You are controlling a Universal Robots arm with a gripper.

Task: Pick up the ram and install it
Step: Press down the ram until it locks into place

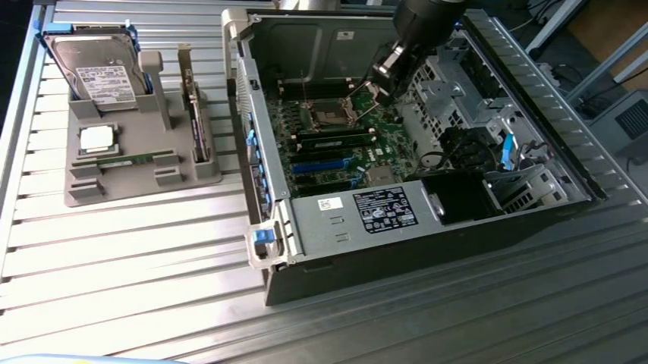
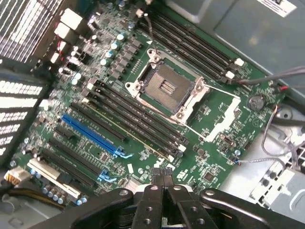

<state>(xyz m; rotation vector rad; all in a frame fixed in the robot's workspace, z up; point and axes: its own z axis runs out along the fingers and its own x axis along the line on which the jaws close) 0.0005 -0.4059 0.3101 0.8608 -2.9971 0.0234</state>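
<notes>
On the grey holder near the surface's left edge in the exterior view sit one labelled hard drive, one silver processor and one ram stick, lying flat; no writing is legible. In the open computer case, the pincer hangs shut and empty above the motherboard, whose bare processor socket the wrist view shows.
</notes>
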